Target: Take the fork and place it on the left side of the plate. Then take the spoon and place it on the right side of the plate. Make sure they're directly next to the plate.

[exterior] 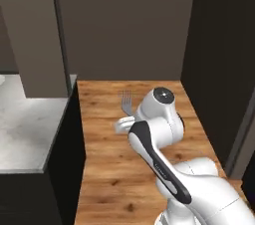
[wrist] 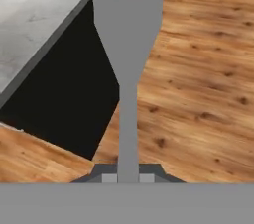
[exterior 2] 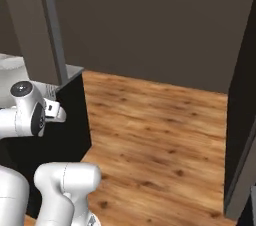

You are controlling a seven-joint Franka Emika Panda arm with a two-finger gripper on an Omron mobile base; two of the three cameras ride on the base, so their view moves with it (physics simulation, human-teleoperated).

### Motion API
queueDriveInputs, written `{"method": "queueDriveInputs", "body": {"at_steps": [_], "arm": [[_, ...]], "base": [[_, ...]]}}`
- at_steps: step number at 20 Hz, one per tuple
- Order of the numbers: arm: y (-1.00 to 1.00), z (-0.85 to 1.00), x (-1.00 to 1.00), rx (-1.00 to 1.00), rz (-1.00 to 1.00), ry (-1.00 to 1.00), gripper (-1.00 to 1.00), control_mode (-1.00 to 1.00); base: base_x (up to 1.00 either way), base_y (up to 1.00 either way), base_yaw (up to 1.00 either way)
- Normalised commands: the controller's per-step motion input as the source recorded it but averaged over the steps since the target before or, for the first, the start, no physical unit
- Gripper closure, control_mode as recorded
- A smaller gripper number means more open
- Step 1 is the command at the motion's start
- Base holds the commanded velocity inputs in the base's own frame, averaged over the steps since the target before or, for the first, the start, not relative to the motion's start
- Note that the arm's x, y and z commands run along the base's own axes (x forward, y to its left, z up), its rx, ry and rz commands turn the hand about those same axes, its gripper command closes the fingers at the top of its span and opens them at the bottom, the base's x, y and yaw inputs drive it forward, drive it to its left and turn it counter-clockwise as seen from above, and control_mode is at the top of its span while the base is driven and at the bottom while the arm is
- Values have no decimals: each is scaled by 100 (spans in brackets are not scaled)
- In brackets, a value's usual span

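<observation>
My gripper (wrist: 128, 176) is shut on the handle of the silver-grey fork (wrist: 128, 44), which points straight away from the hand with its tines at the top of the hand view. In the left base view the fork's tines (exterior: 127, 101) stick up just behind the arm's wrist. In the right base view the fork (exterior 2: 49, 90) sits above the white hand (exterior 2: 54, 111), near the corner of the counter. It is held in the air over a wooden floor. The plate and the spoon are out of view.
A grey marble counter (exterior: 27, 124) on a black cabinet (exterior 2: 75, 120) stands to the left. Wooden floor (exterior 2: 160, 130) stretches ahead. Dark tall walls close in at the back and on the right (exterior: 219, 59).
</observation>
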Motion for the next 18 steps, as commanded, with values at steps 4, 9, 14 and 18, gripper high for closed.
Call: {"method": "queueDriveInputs", "body": {"at_steps": [4, 9, 14, 18], "arm": [[0, 0, 0, 0, 0, 0, 100, 100], [0, 0, 0, 0, 0, 0, 100, 100], [0, 0, 0, 0, 0, 0, 100, 100], [0, 0, 0, 0, 0, 0, 100, 100]], "base": [[92, -36, 42], [85, -48, 34], [65, -69, 25], [66, -72, 25]]}}
